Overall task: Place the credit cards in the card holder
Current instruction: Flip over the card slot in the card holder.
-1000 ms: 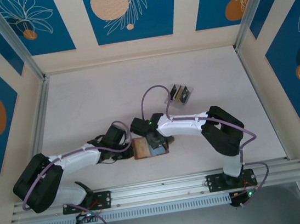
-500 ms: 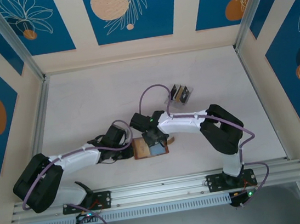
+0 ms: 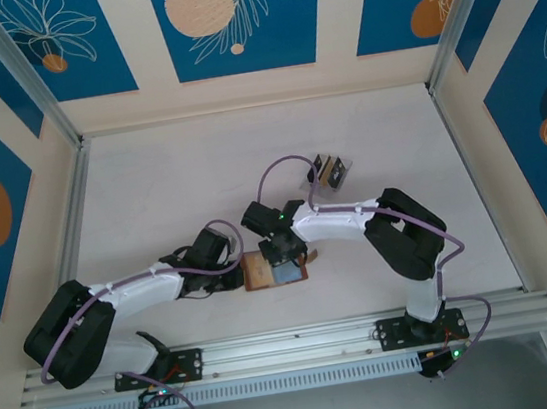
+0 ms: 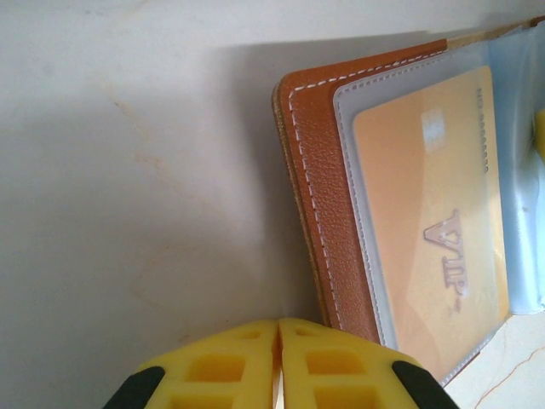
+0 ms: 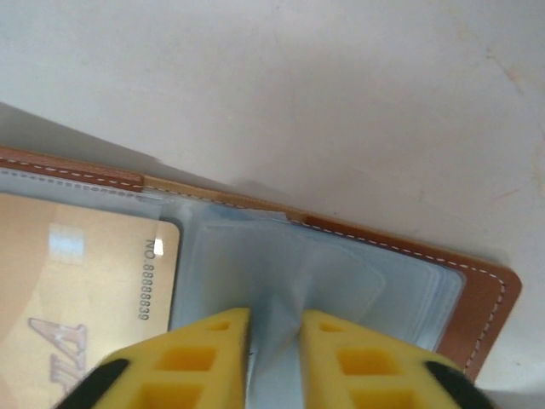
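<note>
- The card holder (image 3: pixel 275 269) lies open on the white tabletop (image 3: pixel 169 178), between the two claws. It is brown leather with white stitches along its edge.
- Inside are clear pockets. One holds a gold card (image 4: pixel 430 213) (it has VIP written on it), just ahead and to the right of the left claw (image 4: pixel 278 362).
- The left claw's yellow fingers are pressed tight together, right beside the holder's brown edge.
- The right claw (image 5: pixel 274 358) is almost closed. It pinches a clear pocket (image 5: pixel 281 264), which bunches up between its fingers.
</note>
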